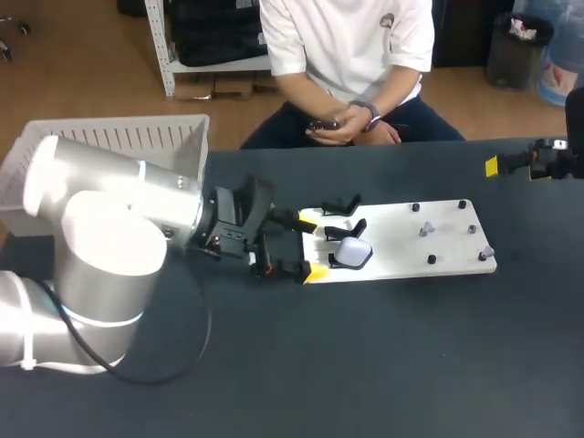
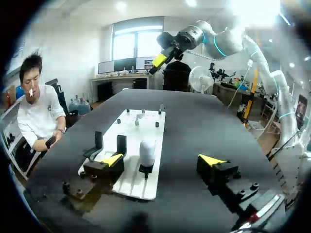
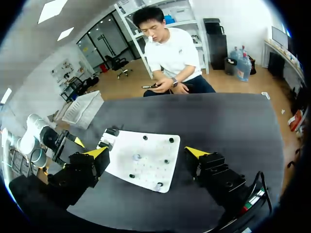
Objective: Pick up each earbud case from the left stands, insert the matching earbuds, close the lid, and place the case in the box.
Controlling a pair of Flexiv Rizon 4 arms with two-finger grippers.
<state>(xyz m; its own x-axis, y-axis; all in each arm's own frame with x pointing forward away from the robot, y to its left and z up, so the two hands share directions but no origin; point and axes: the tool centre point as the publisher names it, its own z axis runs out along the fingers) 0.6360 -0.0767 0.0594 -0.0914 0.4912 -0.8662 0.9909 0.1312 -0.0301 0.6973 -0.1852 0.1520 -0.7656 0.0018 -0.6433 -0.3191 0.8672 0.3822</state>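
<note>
A white earbud case (image 1: pixel 352 253) stands on a black stand at the left end of the white board (image 1: pixel 411 260). Two more black stands (image 1: pixel 344 204) behind it are bare. My left gripper (image 1: pixel 311 247) is open just left of the board, and the case (image 2: pixel 147 151) lies ahead of it, between its yellow fingertips (image 2: pixel 112 159). Small grey earbuds (image 1: pixel 425 229) sit among black pegs on the board's right half. My right gripper (image 1: pixel 494 167) hangs open high over the table's far right, looking down on the board (image 3: pixel 146 162); the right wrist view shows its spread jaws (image 3: pixel 146 153).
A white slatted box (image 1: pixel 123 137) stands at the table's back left corner and also shows in the right wrist view (image 3: pixel 83 108). A person sits beyond the far edge, hands off the table. Dark tabletop (image 1: pixel 383 356) surrounds the board.
</note>
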